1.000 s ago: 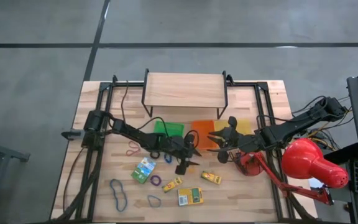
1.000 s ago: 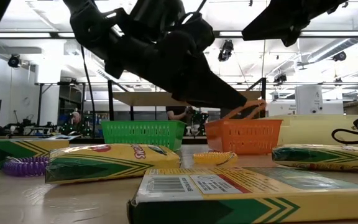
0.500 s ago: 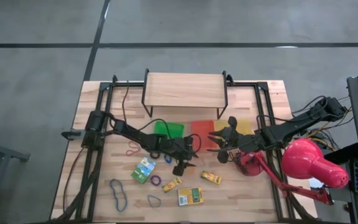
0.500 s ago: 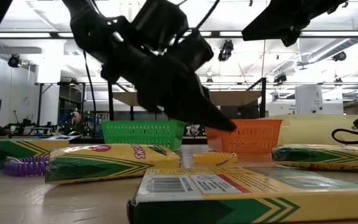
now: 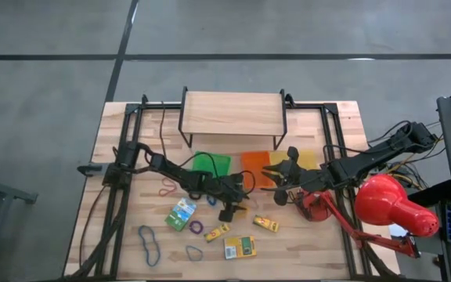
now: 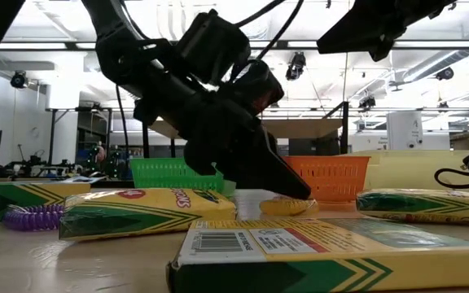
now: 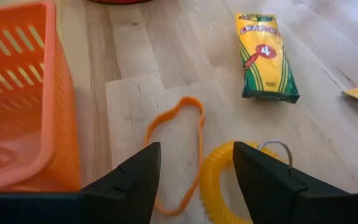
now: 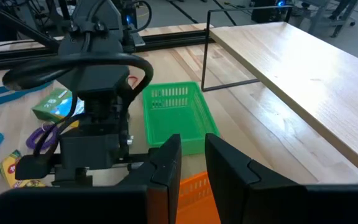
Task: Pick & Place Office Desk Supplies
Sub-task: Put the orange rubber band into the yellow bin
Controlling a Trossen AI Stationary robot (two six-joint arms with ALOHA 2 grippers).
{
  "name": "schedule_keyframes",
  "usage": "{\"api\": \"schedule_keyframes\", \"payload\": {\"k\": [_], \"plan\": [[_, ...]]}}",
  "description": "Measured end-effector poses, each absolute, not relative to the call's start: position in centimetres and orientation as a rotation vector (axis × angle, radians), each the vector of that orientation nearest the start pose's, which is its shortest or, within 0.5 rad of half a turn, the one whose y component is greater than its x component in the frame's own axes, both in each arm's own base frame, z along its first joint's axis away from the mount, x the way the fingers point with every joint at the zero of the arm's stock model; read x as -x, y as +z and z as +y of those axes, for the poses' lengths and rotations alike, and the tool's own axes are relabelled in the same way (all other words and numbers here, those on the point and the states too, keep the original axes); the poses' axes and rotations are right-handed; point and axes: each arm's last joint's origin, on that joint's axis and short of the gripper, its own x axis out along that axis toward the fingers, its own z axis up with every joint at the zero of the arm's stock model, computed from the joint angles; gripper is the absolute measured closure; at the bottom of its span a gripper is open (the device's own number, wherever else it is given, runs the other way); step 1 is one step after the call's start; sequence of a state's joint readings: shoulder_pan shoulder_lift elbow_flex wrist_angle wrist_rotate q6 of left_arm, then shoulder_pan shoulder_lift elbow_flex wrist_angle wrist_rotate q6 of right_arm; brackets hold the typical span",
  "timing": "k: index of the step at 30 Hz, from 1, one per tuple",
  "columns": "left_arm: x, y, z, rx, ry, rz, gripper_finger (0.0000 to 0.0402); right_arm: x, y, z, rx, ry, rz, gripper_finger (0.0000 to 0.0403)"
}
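Left hand (image 7: pixel 194 180) straddles orange band (image 7: pixel 176 146), seemingly.

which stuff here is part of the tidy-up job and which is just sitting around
Part of the job:
- orange rubber band
- yellow coil ring
- crayon boxes
- blue band loops
- purple coil

Just sitting around:
- red desk lamp
- wooden shelf riser
- green tray
- orange tray

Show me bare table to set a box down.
Free: the wood left of the green tray, and the strip between the shelf and the trays. Crowded: the front, with boxes and rubber bands.
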State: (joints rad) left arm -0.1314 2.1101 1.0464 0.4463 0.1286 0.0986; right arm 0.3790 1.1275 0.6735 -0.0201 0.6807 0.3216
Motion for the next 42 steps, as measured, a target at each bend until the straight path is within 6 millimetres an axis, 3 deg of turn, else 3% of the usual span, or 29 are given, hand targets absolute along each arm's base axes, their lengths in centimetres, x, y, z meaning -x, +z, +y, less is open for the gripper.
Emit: {"api": "schedule_keyframes", "payload": {"k": [4,7,11,14,18,23,26,29,35,42], "plan": [[-40.2,9.3,-5.7,-0.096,-0.280,0.599,0.0197,-22.4,24.8,7.0,-0.076,-0.357,0.355,0.0335],[-40.2,10.8,-5.7,-0.097,-0.280,0.562,0.0197,-22.4,24.8,7.0,-0.075,-0.357,0.356,0.0335],[-39.6,13.5,-5.6,-0.110,-0.259,0.541,0.0197,-22.4,24.8,7.0,-0.075,-0.357,0.355,0.0335],[-38.6,16.6,-5.4,-0.152,-0.234,0.525,0.0197,-22.4,24.8,7.0,-0.075,-0.357,0.355,0.0335],[-36.5,21.2,-5.3,-0.223,-0.246,0.444,0.0197,-22.4,24.8,7.0,-0.075,-0.357,0.356,0.0335],[-32.0,23.9,-4.9,-0.283,-0.338,0.336,0.0197,-22.4,24.7,7.0,-0.075,-0.357,0.357,0.0335],[-28.8,24.0,-4.9,-0.288,-0.508,0.253,0.0197,-22.4,24.7,7.0,-0.074,-0.357,0.357,0.0335],[-25.5,22.9,-4.7,-0.312,-0.597,0.205,0.0197,-22.4,24.7,7.0,-0.074,-0.357,0.357,0.0335],[-20.2,20.0,-3.7,-0.263,-0.501,0.102,0.0197,-22.4,24.8,7.0,-0.075,-0.357,0.355,0.0335],[-15.6,17.2,-2.7,-0.227,-0.343,-0.023,0.0197,-22.4,24.8,7.0,-0.075,-0.357,0.355,0.0335]]}}
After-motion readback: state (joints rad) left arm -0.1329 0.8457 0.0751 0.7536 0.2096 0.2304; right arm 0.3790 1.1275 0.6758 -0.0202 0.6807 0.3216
